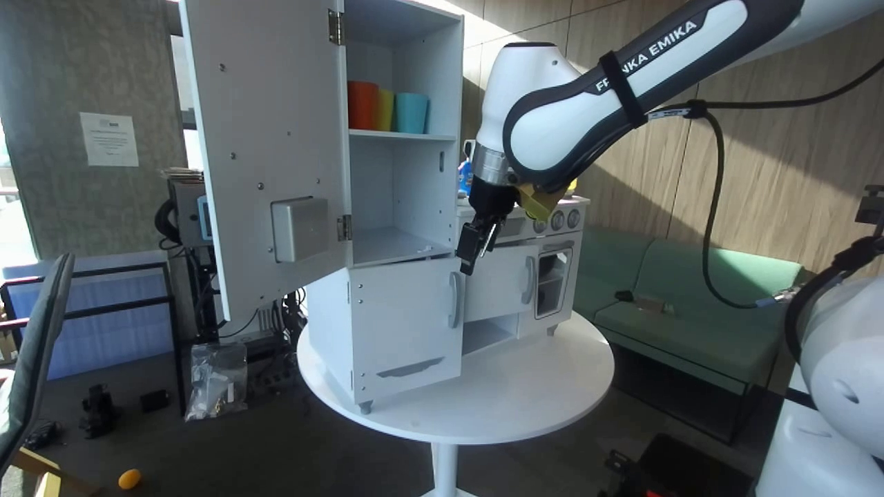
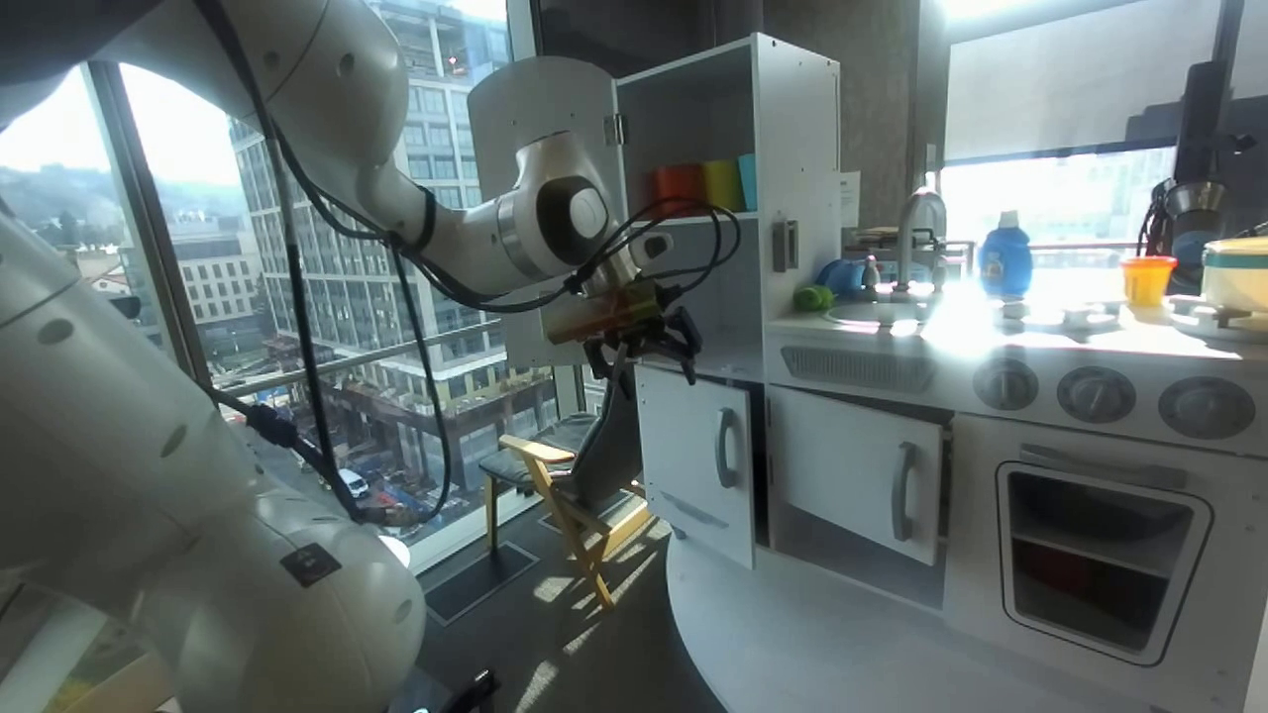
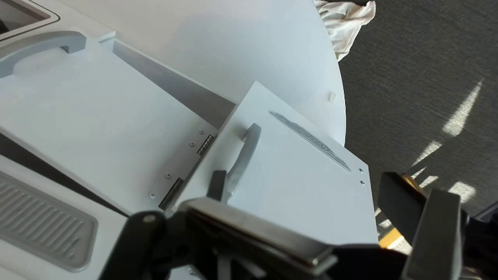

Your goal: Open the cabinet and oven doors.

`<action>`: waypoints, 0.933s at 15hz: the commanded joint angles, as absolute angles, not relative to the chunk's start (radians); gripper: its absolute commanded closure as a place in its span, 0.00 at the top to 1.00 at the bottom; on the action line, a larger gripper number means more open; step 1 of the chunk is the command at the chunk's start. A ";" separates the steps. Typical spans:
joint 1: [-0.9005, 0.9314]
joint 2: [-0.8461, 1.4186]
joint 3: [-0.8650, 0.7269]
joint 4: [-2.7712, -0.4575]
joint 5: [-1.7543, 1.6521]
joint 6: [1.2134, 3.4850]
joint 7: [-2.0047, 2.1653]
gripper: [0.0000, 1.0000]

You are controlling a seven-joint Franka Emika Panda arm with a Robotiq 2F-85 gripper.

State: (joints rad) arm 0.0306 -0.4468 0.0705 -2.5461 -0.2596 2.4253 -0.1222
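Atop the white desk (image 1: 532, 386) stands a play kitchen (image 1: 373, 186), its upper cabinet door (image 1: 269, 124) swung wide in an exterior view. In an exterior view, the lower cabinet door (image 2: 686, 451) and middle door (image 2: 842, 470) stand ajar; the oven door (image 2: 1100, 560) looks closed. The wrist view has the gripper (image 3: 307, 182), jaws well apart, near the lower cabinet handle (image 3: 246, 157).

The arm (image 1: 549, 138) is white and rounded, with black trim (image 1: 599, 141); white letters FRANKA EMIKA (image 1: 668, 43) go partly under a black strap (image 1: 623, 91). The cable (image 1: 720, 157) is black. The gripper (image 3: 309, 191) is also black, beside a yellow part (image 1: 540, 201).
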 commanded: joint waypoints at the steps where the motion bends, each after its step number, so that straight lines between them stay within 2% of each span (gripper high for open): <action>1: 0.034 -0.447 0.070 -2.543 -0.261 2.423 -0.121 1.00; 5: 0.034 -0.357 0.037 -2.523 -0.249 2.457 -0.170 1.00; 14: -0.085 -0.239 0.039 -2.467 -0.450 2.726 -0.078 1.00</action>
